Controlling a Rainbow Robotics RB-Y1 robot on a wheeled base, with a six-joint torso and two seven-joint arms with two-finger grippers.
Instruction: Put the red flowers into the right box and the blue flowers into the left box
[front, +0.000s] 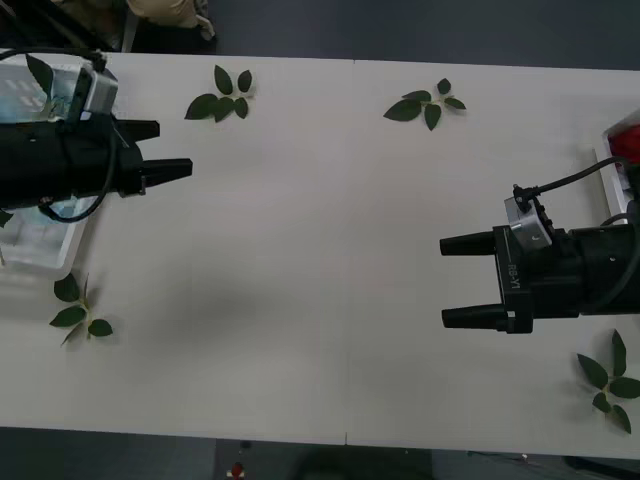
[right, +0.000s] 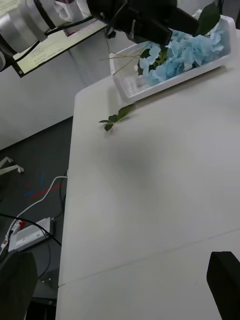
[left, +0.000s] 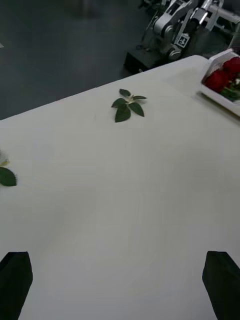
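Front view: on the white bench (front: 330, 250), the left tool (front: 170, 150) sits at the left edge, fingers spread and empty, beside the left box (front: 50, 250). The right tool (front: 465, 282) sits at the right, fingers spread, empty. Loose leaf sprigs (front: 222, 95) lie around.

Right wrist view: blue flowers (right: 182, 52) fill the left box at the upper right.

Left wrist view: red flowers (left: 222, 77) lie in the right box (left: 220, 97) at the upper right edge.

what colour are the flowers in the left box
Pale sky blue; the blue flowers in the left box show best in the right wrist view.
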